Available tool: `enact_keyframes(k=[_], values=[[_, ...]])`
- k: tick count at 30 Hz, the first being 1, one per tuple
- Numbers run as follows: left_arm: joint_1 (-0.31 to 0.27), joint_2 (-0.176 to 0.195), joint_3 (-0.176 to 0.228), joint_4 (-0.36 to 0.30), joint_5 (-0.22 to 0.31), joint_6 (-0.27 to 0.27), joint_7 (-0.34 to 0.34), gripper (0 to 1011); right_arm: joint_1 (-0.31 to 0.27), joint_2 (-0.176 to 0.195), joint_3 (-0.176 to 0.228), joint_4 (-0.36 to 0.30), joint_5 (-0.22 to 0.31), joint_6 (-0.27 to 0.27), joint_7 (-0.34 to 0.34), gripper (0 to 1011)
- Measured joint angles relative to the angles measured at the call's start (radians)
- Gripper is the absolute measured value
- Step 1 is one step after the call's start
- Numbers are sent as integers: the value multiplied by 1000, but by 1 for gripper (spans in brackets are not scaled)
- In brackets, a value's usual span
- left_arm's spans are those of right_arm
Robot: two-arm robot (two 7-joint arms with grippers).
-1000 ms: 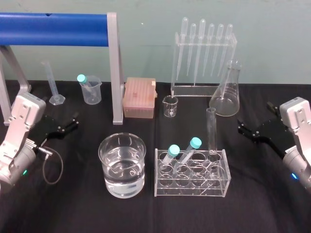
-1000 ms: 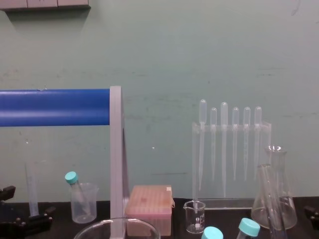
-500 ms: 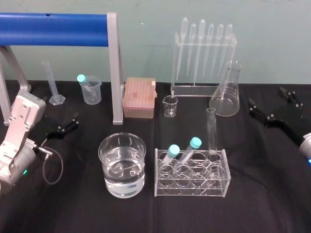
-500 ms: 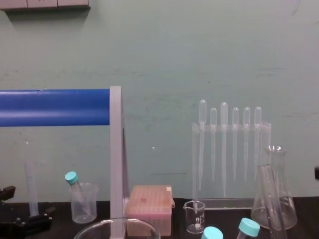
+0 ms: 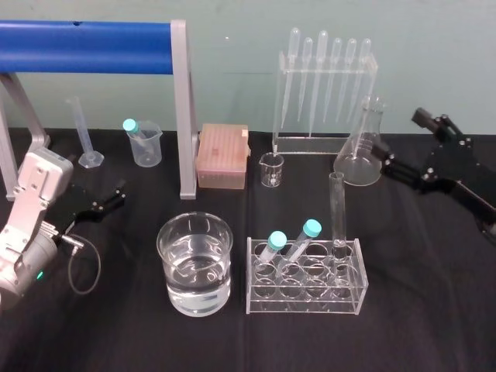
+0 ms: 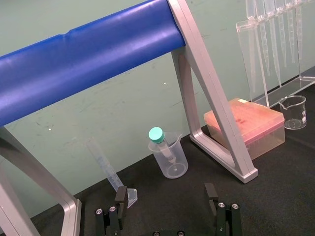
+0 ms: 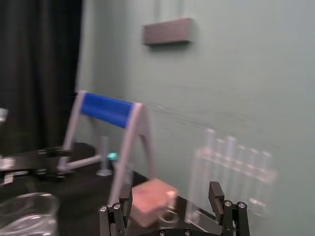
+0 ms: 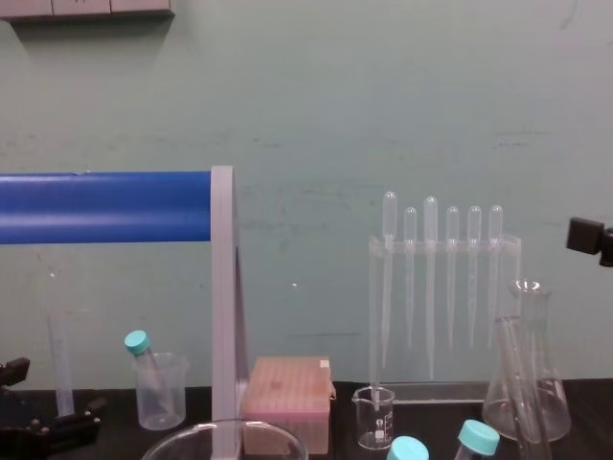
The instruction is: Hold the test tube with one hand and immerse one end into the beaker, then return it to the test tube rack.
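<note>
The test tube (image 5: 336, 208) stands upright in the back right hole of the clear test tube rack (image 5: 306, 288), with nothing touching it. The wide beaker (image 5: 195, 263), half full of clear liquid, sits to the rack's left; its rim (image 8: 225, 436) shows low in the chest view. My right gripper (image 5: 403, 141) hovers open, raised beside the conical flask, up and to the right of the tube; its fingers (image 7: 215, 191) stand wide apart with nothing between them. At the table's left my left gripper (image 5: 116, 194) rests low and open, its fingers (image 6: 120, 196) apart and empty.
Two teal-capped tubes (image 5: 291, 240) lean in the rack's front left. The conical flask (image 5: 360, 147), a pipette stand (image 5: 322, 85), a small beaker (image 5: 271, 169) and a pink tip box (image 5: 223, 156) line the back. A blue-barred frame (image 5: 180, 108), a plastic cup (image 5: 146, 142) and a graduated cylinder (image 5: 85, 136) stand at the left.
My right gripper has risen from low at the right edge and swung up and back toward the conical flask, still open. The left arm and the glassware have not moved.
</note>
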Motion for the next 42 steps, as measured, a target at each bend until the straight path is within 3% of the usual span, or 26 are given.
enact_keyframes(k=[7,14,28,42], values=[[0,0,0,0,0,0,0,1000,30,4,-41,10,3,17,131,1002],[0,0,0,0,0,0,0,1000,77,-24,-87,71,-5,72,184,1002],[0,0,0,0,0,0,0,1000,149,-65,-144,167,-11,122,210,1002],[0,0,0,0,0,0,0,1000,166,-79,-172,201,-19,144,209,1002]])
